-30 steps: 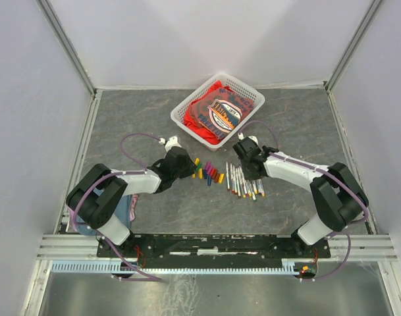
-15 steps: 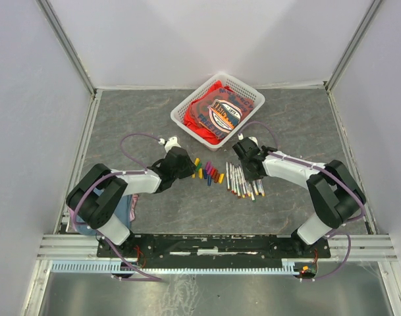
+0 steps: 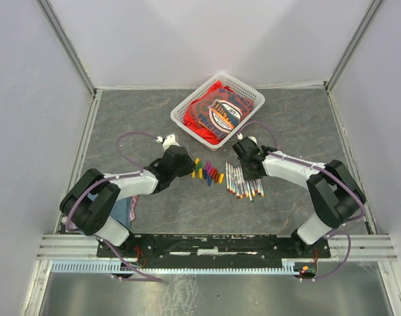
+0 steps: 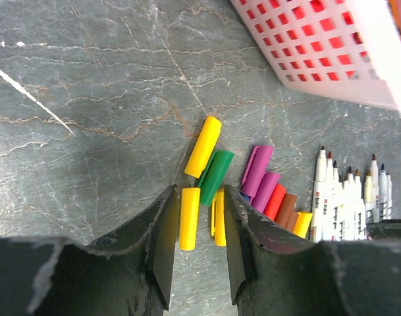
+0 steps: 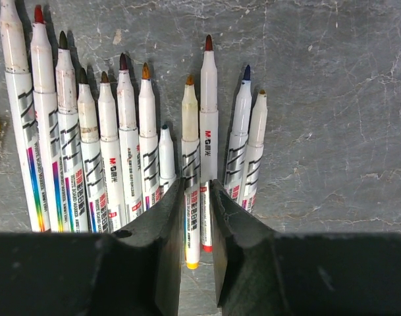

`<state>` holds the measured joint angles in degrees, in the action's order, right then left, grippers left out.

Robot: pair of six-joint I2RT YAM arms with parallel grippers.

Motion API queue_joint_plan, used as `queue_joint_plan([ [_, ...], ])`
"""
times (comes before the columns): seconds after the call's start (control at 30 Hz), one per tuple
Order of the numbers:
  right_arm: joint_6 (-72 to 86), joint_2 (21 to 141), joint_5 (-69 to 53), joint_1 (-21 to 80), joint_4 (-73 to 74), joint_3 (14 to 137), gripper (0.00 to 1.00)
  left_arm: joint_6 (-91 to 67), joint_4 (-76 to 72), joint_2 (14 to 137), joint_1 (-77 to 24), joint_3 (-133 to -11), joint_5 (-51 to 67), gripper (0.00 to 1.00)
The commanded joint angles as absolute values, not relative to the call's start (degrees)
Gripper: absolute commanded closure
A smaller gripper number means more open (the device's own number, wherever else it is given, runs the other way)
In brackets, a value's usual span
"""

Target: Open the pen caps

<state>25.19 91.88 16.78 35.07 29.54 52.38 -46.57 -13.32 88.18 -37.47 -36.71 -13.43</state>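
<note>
Worktop (image 3: 121, 118): grey stone-pattern surface with pale veins, enclosed by plain white walls (image 3: 207, 39).

Far centre: white lattice basket (image 3: 196, 94), set at an angle to the worktop edges. It holds folded red fabric (image 3: 199, 125) with a round printed patch facing up. In the left wrist view, red shows through the basket wall.

Right of centre: row of pens (image 3: 243, 181), a dozen or so. All are uncapped with white barrels, lying side by side, mostly touching, tips pointing toward the far side. Tip colours include red, orange, dark red and blue. Barrels carry printed markings.

Near left edge: blue cloth (image 3: 132, 207), partly hidden.

Near edge: metal rail (image 3: 213, 245) running the worktop's width.
</note>
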Motion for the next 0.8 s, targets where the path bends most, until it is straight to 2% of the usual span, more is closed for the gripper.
queue_joint_plan([
  [0.0, 25.32, 89.26, 17.05, 34.80, 28.77, 54.24, 0.72, -46.21, -14.21, 84.51, -37.73, -36.68, -15.10, 0.58],
  [0.23, 25.34, 81.94, 17.08, 34.86, 26.79, 51.78, 0.69, -45.43, -12.94, 79.09, -38.58, -35.77, -18.07, 0.52],
  [0.37, 26.41, 74.97, 21.58, 34.83, 23.54, 48.58, 0.60, -43.29, -10.97, 74.14, -40.07, -35.50, -23.47, 0.48],
  [0.4, 26.64, 73.36, 23.15, 34.81, 22.98, 47.81, 0.56, -42.85, -10.71, 72.91, -40.34, -35.31, -24.54, 0.37],
  [0.43, 26.83, 71.57, 24.70, 34.81, 22.60, 47.07, 0.54, -42.42, -10.46, 71.75, -40.61, -34.99, -25.73, 0.20],
  [0.47, 27.03, 69.88, 26.53, 34.80, 22.16, 46.27, 0.52, -42.00, -10.24, 70.58, -40.86, -34.65, -26.96, 0.17],
  [0.63, 29.77, 63.00, 37.69, 34.80, 20.07, 42.13, 0.36, -40.77, -9.91, 64.61, -42.79, -32.24, -33.33, 0.13],
  [0.77, 32.42, 61.04, 46.52, 34.85, 20.29, 40.02, 0.33, -39.94, -8.77, 59.42, -45.55, -30.05, -41.73, 0.11],
])
